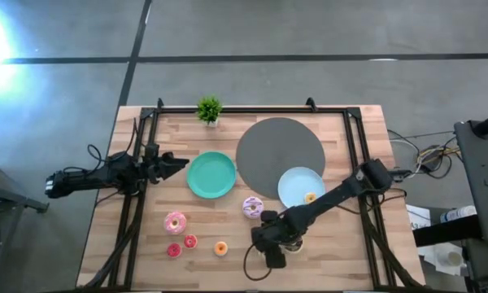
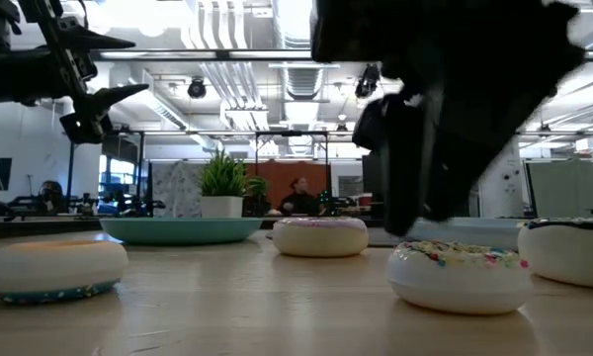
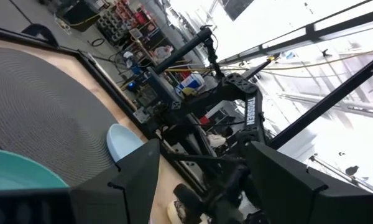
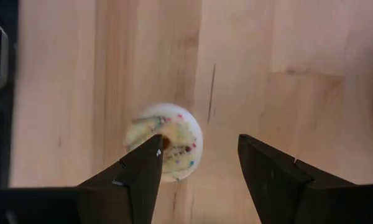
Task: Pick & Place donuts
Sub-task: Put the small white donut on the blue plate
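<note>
My right gripper (image 1: 275, 244) (image 4: 199, 146) points down near the table's near edge, open. A cream sprinkled donut (image 4: 168, 142) (image 2: 460, 272) lies flat on the wood beneath it. One fingertip (image 4: 150, 152) stands over the donut's hole and the other stands off to its side. In the low view the fingers (image 2: 415, 188) hang just above the donut. The lilac-white frosted donut (image 1: 253, 207), the pink donut (image 1: 176, 221), two tiny red ones (image 1: 190, 241) and an orange one (image 1: 220, 248) lie on the table. A yellow one (image 1: 310, 197) sits on the pale blue plate (image 1: 294, 183). My left gripper (image 1: 179, 164) waits open beside the teal plate (image 1: 211, 175).
The big grey disc (image 1: 279, 146) lies toward the far edge, partly under the pale blue plate. A small potted plant (image 1: 209, 108) stands at the far edge. Black frame rails (image 1: 138, 203) run along both sides. In the low view a dark-topped donut (image 2: 568, 247) lies right of my right gripper.
</note>
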